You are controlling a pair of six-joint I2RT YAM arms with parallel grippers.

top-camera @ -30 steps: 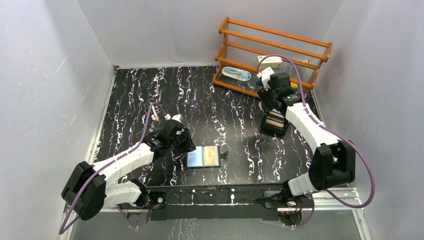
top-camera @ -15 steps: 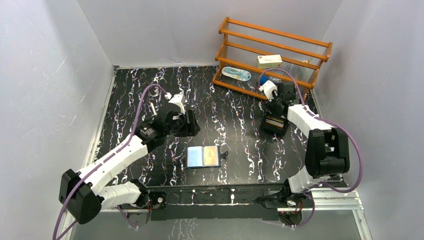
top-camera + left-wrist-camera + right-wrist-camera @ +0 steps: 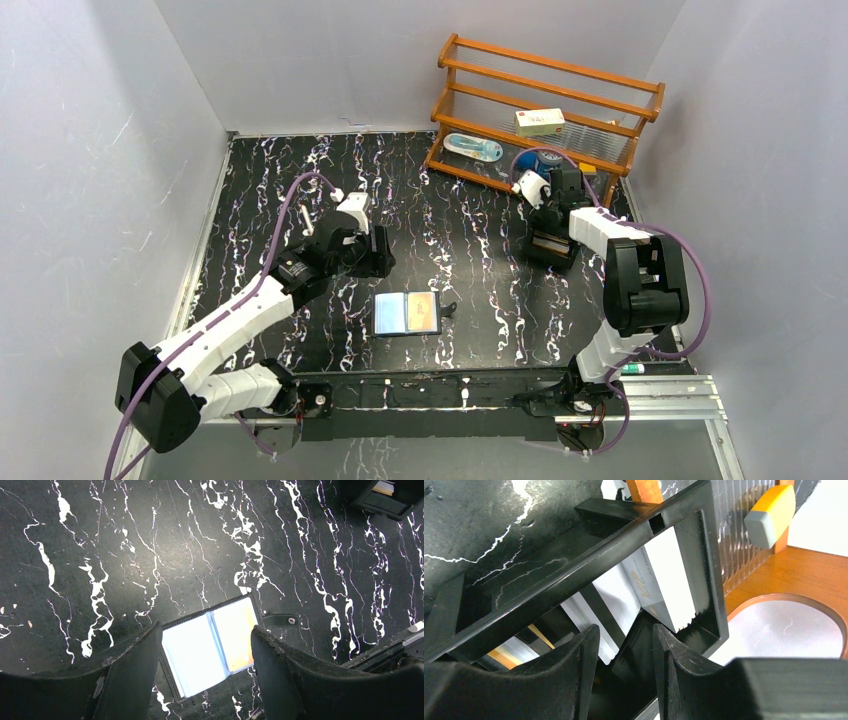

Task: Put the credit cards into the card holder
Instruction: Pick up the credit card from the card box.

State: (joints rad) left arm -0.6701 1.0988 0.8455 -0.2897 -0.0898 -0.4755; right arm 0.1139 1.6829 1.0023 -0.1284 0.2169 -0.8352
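A: Surface?
B: One desk (image 3: 460, 210), black with white veining.
A: Standing directly on it?
B: The card holder (image 3: 407, 313) lies open and flat near the front centre; a black box (image 3: 550, 248) sits well apart to its right; a wooden rack (image 3: 552, 66) occupies the far right corner.

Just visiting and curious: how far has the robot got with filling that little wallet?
Done: the card holder lies open. In hand: the right gripper reaches into the black box among the credit cards, none lifted out. The left gripper hovers open and empty. Left: moving those cards across.
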